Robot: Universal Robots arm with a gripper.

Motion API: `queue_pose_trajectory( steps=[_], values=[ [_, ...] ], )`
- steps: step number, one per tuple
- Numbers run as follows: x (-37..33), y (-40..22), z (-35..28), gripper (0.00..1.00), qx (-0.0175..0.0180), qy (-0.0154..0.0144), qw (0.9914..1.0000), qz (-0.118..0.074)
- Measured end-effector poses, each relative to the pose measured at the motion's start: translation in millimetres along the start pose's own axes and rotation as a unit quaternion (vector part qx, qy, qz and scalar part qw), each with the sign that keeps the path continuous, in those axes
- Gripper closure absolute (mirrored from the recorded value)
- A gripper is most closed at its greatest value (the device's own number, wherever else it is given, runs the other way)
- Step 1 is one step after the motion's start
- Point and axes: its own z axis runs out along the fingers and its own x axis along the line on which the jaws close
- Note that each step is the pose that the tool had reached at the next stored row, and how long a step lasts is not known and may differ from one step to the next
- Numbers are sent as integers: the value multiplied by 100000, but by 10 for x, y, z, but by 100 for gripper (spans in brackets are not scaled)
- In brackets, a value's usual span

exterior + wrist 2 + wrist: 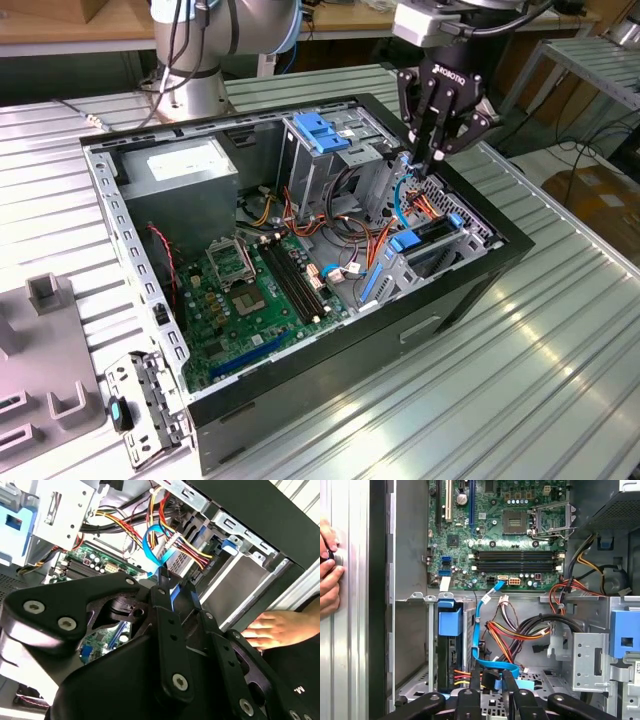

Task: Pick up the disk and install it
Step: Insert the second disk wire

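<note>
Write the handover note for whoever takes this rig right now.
Hand: over the drive-bay end of the open computer case, part open at the blue cable, near the cable's end.
Disk: appears to sit already in its bay, under the blue tab; its dark edge shows in the first wrist view, with red and yellow wires running to it.
Done: disk picked up and slid in, judging by where it lies.
Left: the blue cable is not plugged in; whether the disk is fully seated cannot be told.
Note: a person's fingers are beside the case.
</note>
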Motion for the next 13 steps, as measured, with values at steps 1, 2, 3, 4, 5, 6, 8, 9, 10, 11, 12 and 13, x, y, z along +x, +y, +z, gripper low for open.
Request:
queue_pose_trajectory(
  steps=[1, 2, 3, 4, 5, 6, 8, 9, 10, 11, 12, 13],
  values=[
    [-17, 0, 2, 69, 1, 17, 100000, 0],
    [-28, 0, 3, 69, 0, 26, 100000, -1],
    [-46, 0, 5, 69, -1, 145, 100000, 0],
    [-59, -1, 7, 69, -1, 337, 99999, 0],
    [-76, -1, 13, 69, -6, 670, 99998, -3],
    [-92, -1, 16, 69, -10, 1068, 99994, -5],
    [-122, -1, 20, 69, -22, 1985, 99980, -13],
    [-143, -2, 25, 69, -32, 2713, 99963, -17],
    [-156, -2, 27, 69, -38, 3202, 99949, -23],
    [-168, -2, 29, 69, -45, 3741, 99930, -27],
    [-186, -2, 33, 69, -56, 4488, 99899, -32],
    [-195, -2, 36, 69, -63, 4969, 99876, -36]
  ],
)
